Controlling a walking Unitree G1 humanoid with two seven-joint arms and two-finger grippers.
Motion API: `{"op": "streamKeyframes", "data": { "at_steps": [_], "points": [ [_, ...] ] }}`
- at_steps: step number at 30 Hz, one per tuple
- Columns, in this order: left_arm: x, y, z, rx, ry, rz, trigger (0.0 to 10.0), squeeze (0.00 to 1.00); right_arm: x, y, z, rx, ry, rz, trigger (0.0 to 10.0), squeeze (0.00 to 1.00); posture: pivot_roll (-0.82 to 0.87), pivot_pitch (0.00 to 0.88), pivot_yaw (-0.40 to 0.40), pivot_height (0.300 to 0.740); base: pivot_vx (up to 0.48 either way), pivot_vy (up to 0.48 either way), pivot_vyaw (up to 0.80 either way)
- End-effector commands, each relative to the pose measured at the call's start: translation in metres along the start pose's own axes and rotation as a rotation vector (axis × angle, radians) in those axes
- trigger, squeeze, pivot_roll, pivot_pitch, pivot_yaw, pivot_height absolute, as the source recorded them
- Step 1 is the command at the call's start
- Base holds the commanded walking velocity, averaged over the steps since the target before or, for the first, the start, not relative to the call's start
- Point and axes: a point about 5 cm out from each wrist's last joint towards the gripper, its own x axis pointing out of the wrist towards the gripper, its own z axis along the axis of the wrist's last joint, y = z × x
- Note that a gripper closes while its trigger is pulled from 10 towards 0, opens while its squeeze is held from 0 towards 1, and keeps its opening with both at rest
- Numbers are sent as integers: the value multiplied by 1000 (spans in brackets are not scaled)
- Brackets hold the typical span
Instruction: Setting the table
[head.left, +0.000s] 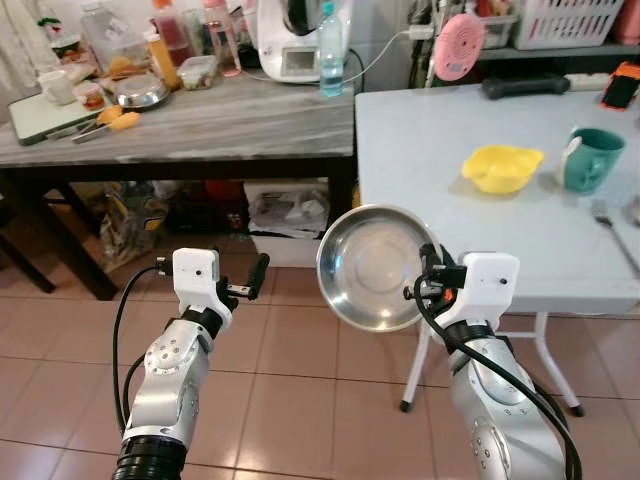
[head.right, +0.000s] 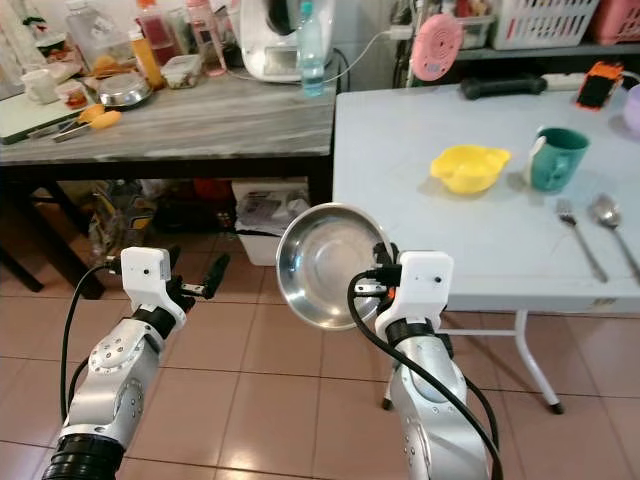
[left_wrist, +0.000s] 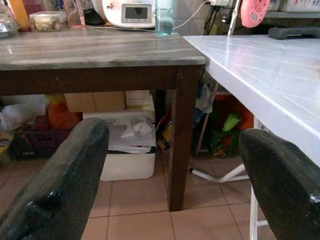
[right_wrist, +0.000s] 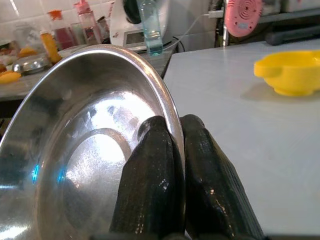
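- Right tool clamped on steel bowl rim, short of white desk.
- Left tool apart, empty.
- Risk: thin rim pinch; bowl could slip.

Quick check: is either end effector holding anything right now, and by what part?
The right end effector is shut on the steel bowl, pinching its rim, one finger inside and one outside. The left end effector is open and holds nothing.

Home kitchen, cluttered counter, dining table
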Motion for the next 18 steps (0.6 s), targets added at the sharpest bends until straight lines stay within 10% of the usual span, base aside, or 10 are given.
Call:
{"op": "streamKeyframes", "data": {
  "at_steps": [1, 18],
  "points": [
    [2, 3, 3, 26, -7, -1, 10000, 0, 0, -2, 2, 2, -16, -17, 10000, 0, -100, 7, 99, 740, 0, 480, 0],
    [9, 0, 0, 32, -4, 10, 10000, 0, -2, -11, 0, -21, -20, -53, 10000, 0, -117, 0, 98, 740, 0, 395, 0]
  ]
}}
